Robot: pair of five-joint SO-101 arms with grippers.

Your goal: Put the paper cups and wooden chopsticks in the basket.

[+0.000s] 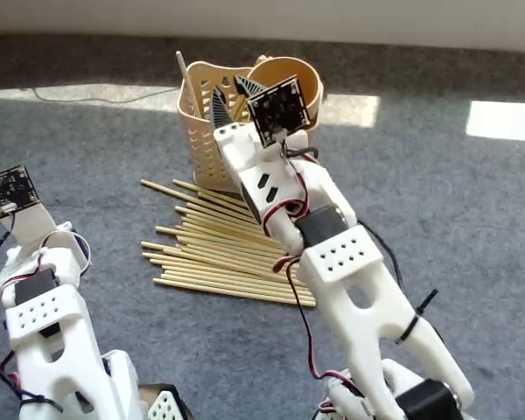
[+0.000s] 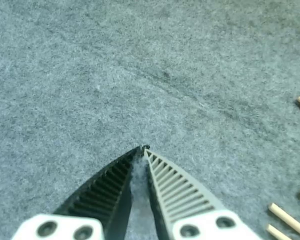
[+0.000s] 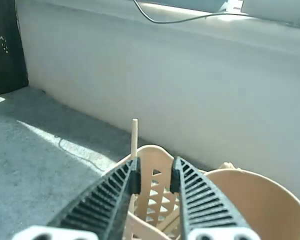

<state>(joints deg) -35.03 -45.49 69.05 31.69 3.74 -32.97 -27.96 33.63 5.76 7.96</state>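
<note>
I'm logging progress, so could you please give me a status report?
Left gripper shut over carpet. Right gripper open above basket, paper cup by it. Chopstick pile on carpet. No obstruction seen.

We see two white plastic arms with black servo blocks: the left arm (image 1: 44, 324) at 8 o'clock in the high view, the right arm (image 1: 359, 280) at 5. Red and black cables (image 1: 299, 302) trail along them. Each wrist bears a square black camera board (image 1: 280, 109). The left gripper (image 2: 144, 148) has ribbed fingers (image 2: 110, 190), one black, one grey; the right gripper (image 3: 155, 174) two dark ones.
</note>
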